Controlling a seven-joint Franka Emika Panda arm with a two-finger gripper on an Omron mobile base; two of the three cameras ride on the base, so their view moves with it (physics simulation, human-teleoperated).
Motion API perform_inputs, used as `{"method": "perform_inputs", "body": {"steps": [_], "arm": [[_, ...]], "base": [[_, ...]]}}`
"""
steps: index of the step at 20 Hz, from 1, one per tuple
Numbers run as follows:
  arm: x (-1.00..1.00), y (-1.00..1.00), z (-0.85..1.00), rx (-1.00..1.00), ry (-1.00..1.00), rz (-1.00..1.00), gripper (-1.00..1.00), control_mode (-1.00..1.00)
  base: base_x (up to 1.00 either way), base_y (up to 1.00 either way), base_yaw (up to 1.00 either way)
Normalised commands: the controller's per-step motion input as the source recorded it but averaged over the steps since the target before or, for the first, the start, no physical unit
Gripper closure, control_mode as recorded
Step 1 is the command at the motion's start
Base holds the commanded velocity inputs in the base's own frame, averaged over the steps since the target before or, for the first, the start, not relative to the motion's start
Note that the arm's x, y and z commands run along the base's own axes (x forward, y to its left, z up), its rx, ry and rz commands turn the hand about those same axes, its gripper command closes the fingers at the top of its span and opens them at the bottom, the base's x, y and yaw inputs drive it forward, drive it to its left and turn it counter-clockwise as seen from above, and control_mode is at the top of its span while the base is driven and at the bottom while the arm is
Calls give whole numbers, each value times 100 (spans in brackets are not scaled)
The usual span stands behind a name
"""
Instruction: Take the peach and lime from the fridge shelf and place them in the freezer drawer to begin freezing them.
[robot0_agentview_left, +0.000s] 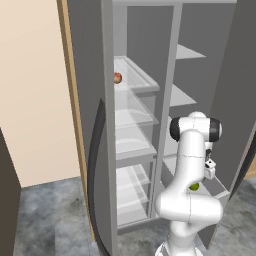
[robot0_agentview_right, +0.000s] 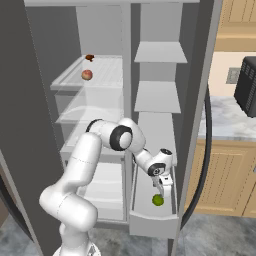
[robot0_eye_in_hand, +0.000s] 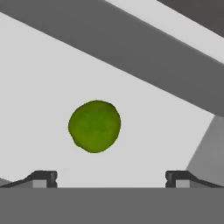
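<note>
Lime (robot0_eye_in_hand: 94, 126) lies free in freezer drawer (robot0_agentview_right: 172, 222), gripper (robot0_agentview_right: 161, 190) above it, jaws open; peach (robot0_agentview_right: 87, 75) on fridge shelf (robot0_agentview_right: 67, 79)

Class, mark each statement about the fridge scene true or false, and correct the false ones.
1. The lime lies in the freezer drawer. True.
2. The peach is in the drawer too. False: it sits on the fridge shelf, high up.
3. The gripper grips the lime. False: the jaws are spread, with the lime apart from them.
4. The gripper hangs just above the lime. True.
</note>
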Motion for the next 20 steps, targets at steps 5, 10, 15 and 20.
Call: {"method": "perform_inputs", "body": {"steps": [5,10,15,20], "arm": [[-34,51,100,-5,-20,0,-100,-100],[-58,59,100,-10,-24,0,-100,-100],[-64,70,100,-12,-22,1,-100,-100],[-64,73,100,-11,-16,8,-100,-100]], "base": [[0,0,0],[0,0,0],[0,0,0],[0,0,0]]}}
